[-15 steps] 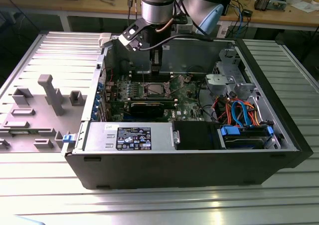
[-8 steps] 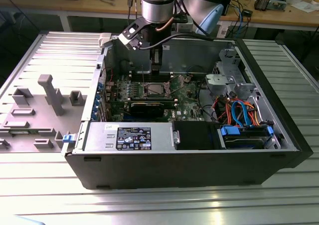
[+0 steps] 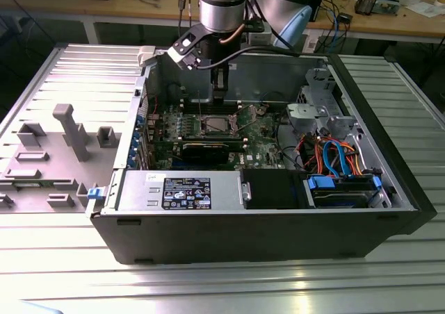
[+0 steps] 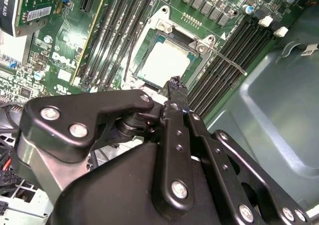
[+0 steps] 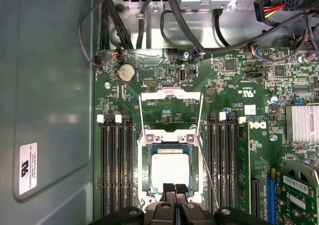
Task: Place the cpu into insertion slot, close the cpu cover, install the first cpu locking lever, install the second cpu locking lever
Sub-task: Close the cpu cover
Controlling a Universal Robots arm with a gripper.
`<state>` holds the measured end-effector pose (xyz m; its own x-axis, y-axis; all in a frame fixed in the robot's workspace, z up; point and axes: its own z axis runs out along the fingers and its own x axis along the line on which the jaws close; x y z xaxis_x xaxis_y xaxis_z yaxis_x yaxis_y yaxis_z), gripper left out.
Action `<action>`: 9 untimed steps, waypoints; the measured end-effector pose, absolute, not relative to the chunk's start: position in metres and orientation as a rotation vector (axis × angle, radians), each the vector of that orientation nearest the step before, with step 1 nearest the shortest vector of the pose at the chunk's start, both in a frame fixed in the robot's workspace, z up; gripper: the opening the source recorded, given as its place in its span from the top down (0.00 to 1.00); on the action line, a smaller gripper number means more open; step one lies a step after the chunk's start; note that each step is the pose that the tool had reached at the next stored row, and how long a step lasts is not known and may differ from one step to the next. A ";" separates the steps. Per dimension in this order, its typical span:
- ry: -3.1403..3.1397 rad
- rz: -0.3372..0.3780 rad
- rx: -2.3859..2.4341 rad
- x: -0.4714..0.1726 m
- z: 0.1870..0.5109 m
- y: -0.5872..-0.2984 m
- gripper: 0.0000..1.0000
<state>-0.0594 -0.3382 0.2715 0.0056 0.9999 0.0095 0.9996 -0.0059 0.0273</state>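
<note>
The cpu [image 5: 170, 169] [image 4: 163, 60] lies flat in the insertion slot [image 5: 149, 158] [image 4: 147, 42], silvery face up. The cpu cover [image 5: 171, 93] is swung open and stands off the socket's far edge, the green board showing through its window. Thin wire locking levers [image 5: 206, 171] [image 4: 227, 62] stick out unlatched beside the socket. My gripper [image 5: 175, 187] [image 4: 174, 83] is shut with nothing between its fingers, its tips just over the cpu's near edge. In the exterior view the gripper [image 3: 219, 90] hangs inside the case above the socket [image 3: 212, 125].
Black memory slots [image 5: 117, 160] flank the socket on both sides. A graphics card [image 3: 208, 149], a power supply [image 3: 177, 189] and a drive cage with coloured cables [image 3: 341, 178] fill the case. Grey fixtures [image 3: 69, 130] stand on the exterior view's left of the table.
</note>
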 end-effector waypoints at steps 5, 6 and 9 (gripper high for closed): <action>2.206 0.041 2.219 -0.055 0.272 -0.338 0.89; 2.206 0.041 2.219 -0.053 0.272 -0.338 0.89; 2.206 0.041 2.219 -0.052 0.272 -0.338 0.89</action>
